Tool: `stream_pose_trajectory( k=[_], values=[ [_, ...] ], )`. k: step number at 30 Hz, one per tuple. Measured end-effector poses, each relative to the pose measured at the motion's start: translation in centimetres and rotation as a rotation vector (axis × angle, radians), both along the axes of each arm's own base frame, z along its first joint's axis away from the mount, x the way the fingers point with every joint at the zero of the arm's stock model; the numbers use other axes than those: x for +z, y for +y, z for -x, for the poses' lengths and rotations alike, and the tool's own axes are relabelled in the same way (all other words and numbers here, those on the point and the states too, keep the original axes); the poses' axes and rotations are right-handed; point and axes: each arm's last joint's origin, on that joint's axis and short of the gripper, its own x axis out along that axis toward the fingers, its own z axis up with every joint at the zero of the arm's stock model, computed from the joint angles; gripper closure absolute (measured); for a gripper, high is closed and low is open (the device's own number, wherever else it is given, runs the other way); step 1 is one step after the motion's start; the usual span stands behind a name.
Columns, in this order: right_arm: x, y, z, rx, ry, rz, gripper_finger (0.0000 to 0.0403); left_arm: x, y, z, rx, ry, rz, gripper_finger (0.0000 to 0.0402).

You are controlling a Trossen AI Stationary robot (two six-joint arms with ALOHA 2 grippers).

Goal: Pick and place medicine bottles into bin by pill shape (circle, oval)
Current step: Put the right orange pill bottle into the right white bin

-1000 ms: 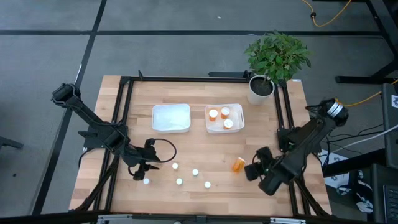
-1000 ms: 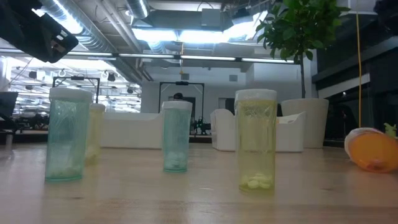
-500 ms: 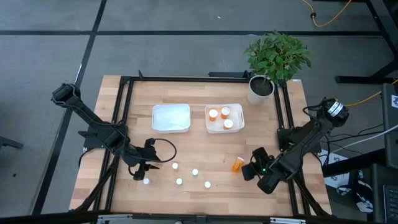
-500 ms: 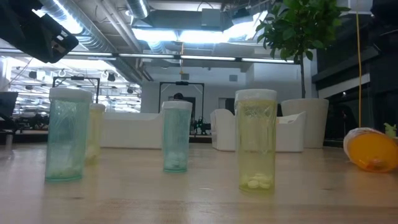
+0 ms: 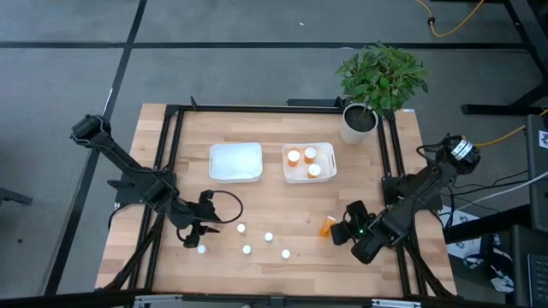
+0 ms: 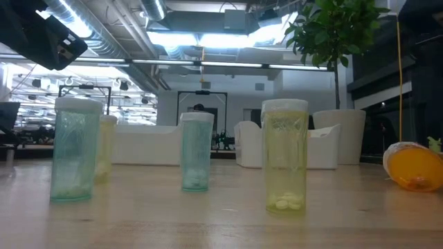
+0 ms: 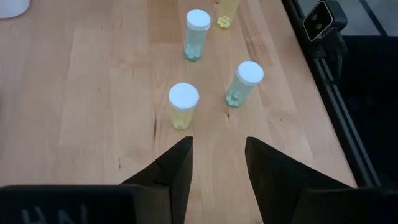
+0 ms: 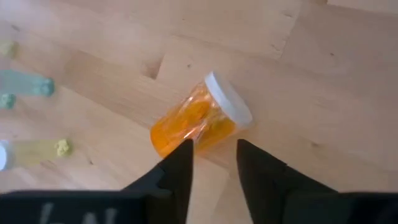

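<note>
right now the step looks like the pick of the last loose orange bottle, lying on its side on the desk in the lower right of the high view. right claw sits just beside it, fingers spread, the bottle ahead of the gap in the right wrist view. next move likely calls for easing forward so the fingers straddle the body, then closing. three orange bottles already stand in the right bin. left claw waits spread at lower left near the small tinted bottles.
</note>
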Motion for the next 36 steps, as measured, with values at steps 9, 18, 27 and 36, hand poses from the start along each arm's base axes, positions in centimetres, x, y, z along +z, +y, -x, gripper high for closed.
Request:
stream_pose_trajectory(
  k=[9,18,27,36],
  values=[
    [0.0,-1.1,-1.1,-0.112,0.016,-0.067,0.0141,0.0,0.0,0.0,0.000,0.000,0.000,0.0261],
    [-0.2,-1.1,-2.0,-0.221,-0.017,-0.176,0.0125,0.0,0.0,0.0,-0.001,0.000,-0.001,0.0261],
    [-2.6,0.1,-3.6,-0.264,-0.066,-0.198,0.0131,0.0,0.0,0.0,-0.001,0.003,-0.003,0.0261],
    [-3.7,0.1,-4.6,-0.327,-0.168,-0.144,0.0133,0.0,0.0,0.0,-0.001,0.003,-0.003,0.0261]
  ],
)
